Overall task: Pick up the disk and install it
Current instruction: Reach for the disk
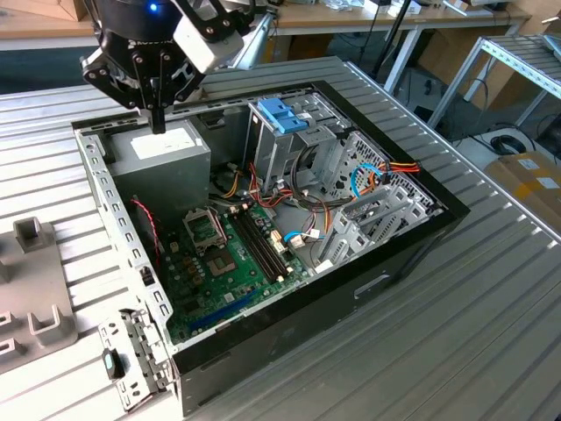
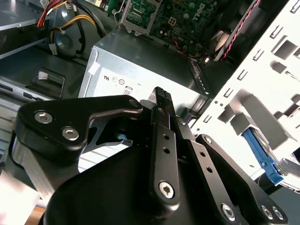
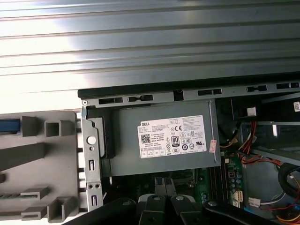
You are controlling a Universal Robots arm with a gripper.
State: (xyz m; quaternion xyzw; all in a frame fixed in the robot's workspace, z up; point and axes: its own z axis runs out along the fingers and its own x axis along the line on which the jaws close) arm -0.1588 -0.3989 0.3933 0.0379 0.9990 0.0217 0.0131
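Hovering above the large grey metal box with a white label (image 1: pixel 171 151) inside the open black computer case (image 1: pixel 394 272), the black claw (image 1: pixel 159 123) is noted with fingers (image 2: pixel 161 101) pressed together, nothing gripped. The flat silver-grey disk (image 2: pixel 263 157), edged in light-blue plastic, is apparently seated in the grey blocky fixture (image 3: pixel 47 154) on the ribbed metal tabletop (image 1: pixel 491 307), just outside the case.

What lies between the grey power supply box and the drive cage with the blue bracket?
In the exterior view, a bundle of yellow, red and orange wires lies in the gap between the power supply box and the drive cage.
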